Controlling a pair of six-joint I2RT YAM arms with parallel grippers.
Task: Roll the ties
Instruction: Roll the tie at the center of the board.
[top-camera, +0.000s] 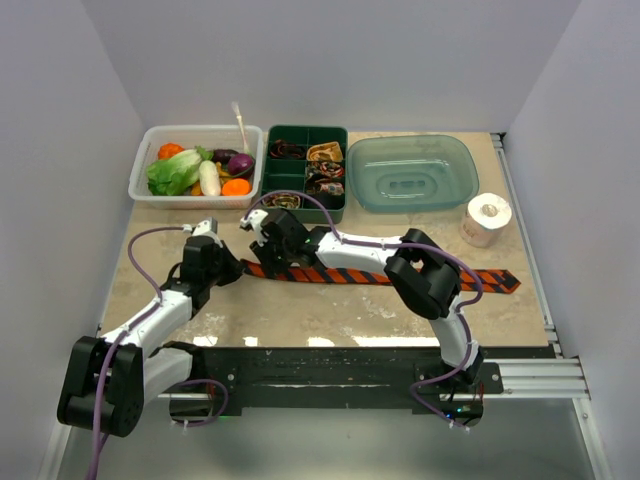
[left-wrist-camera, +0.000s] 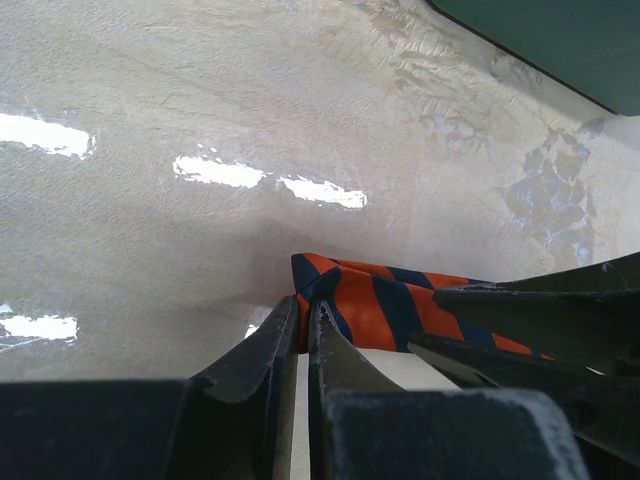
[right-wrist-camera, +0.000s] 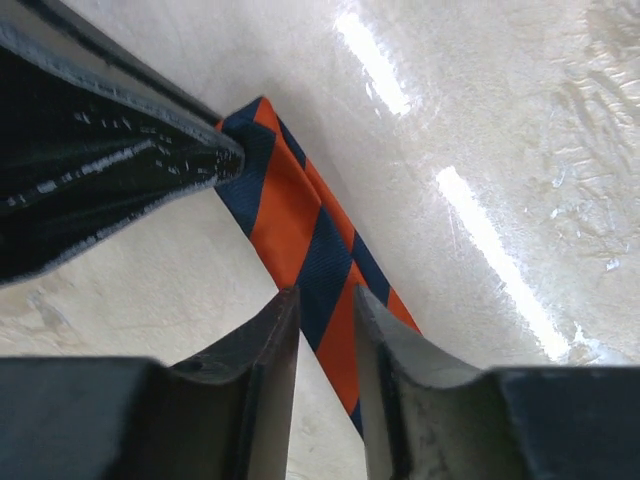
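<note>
The tie (top-camera: 350, 275), striped orange and black, lies flat across the counter (top-camera: 330, 312) from 9 to 3 o'clock; its wide end is at 3, well apart from both arms; its other end, at 9, is folded over, and both arms meet there. The left jaws are nearly shut on that folded end; the left wrist view shows only a slit between the fingers (left-wrist-camera: 265, 355), with the fold right at their tips. The right jaws stand just beside them, toward 3; they are narrow, and the tie runs through the gap between the fingers (right-wrist-camera: 262, 345); whether they pinch it or only straddle it I cannot tell. The right arm (top-camera: 430, 275) reaches over the tie's middle and hides part of it from above.

Along the far edge stand four things; a clear tub (top-camera: 145, 185) of vegetables at 11; a green tray (top-camera: 305, 128) at 12, with coils (top-camera: 325, 153) in its compartments; a blue-green dish (top-camera: 413, 172) at 1; a paper roll (top-camera: 487, 218) at 2, just beside the dish and apart from the tie. The tray's near end is close behind the right jaws.
</note>
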